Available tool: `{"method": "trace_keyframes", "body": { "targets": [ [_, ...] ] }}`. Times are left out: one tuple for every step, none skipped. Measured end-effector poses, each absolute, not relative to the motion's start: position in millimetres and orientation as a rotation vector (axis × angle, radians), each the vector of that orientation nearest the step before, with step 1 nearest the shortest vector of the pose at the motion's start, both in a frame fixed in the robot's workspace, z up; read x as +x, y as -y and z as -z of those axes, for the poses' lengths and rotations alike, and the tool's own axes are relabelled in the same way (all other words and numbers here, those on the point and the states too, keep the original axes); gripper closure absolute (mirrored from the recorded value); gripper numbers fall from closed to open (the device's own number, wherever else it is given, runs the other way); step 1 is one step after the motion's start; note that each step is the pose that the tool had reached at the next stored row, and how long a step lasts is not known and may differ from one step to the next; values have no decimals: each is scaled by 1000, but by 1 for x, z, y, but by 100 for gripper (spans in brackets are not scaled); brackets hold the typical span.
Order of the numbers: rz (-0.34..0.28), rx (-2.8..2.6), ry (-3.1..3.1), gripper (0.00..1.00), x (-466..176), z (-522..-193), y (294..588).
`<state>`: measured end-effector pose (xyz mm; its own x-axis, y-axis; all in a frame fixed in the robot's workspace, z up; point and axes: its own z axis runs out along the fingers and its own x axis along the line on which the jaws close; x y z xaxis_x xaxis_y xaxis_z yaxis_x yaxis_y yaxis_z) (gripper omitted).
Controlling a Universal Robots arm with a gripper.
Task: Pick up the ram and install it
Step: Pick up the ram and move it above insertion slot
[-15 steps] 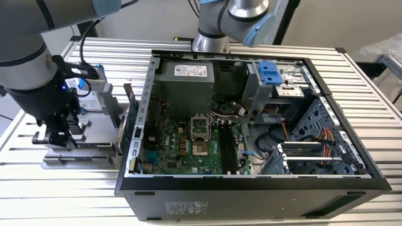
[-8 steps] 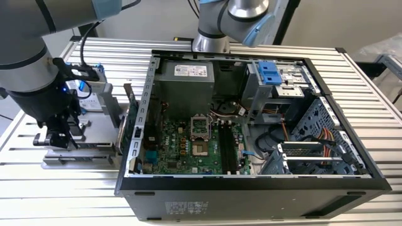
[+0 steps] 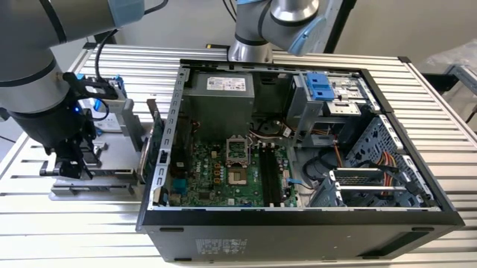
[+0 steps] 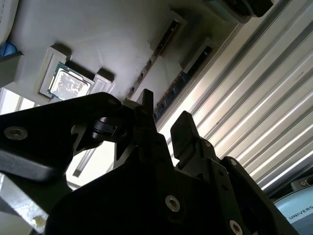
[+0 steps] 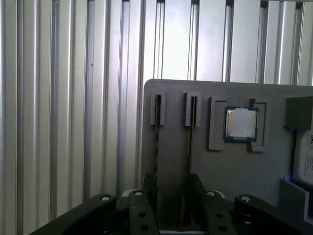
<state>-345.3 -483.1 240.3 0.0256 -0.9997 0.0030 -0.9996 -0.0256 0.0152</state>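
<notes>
Pincer (image 5: pixel 172 183) is spread wide with nothing in it, hanging over the grey parts holder (image 5: pixel 220 161) that sits on the slatted table (image 5: pixel 73 98), off to the exterior view's left of the open PC case (image 3: pixel 298 223). The ram (image 5: pixel 157 127) is standing on edge in one of the holder's two narrow slots, with a second stick (image 5: pixel 190 132) in the slot right beside it and the square processor chip (image 5: pixel 240 122) just past that. From the first wrist view, your two fingers look like they bracket both sticks rather than one, and I can't honestly tell which one you're lined up on. So I'd say pick a stick and centre the gap on it, so the other finger drops into the bare strip between the slots. Keep the pads flat to the board faces and come straight down along the slot. Tilted, I reckon it'll jam or knock the neighbour. Grab near the middle of its length so it lifts level.
</notes>
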Motion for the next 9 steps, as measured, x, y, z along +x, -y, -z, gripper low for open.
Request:
{"method": "trace_keyframes", "body": {
  "targets": [
    [13,2240,2184,0,-345,-240,483],
    [13,2240,2184,0,-345,-240,483],
    [13,2240,2183,0,-345,-240,483],
    [13,2240,2183,0,-345,-240,483],
    [13,2240,2183,0,-345,-240,483],
    [13,2240,2183,0,-345,-240,483],
    [13,2240,2183,0,-345,-240,483],
    [13,2240,2183,0,-345,-240,483],
    [12,2240,2183,0,-345,-239,483]
  ]
}}
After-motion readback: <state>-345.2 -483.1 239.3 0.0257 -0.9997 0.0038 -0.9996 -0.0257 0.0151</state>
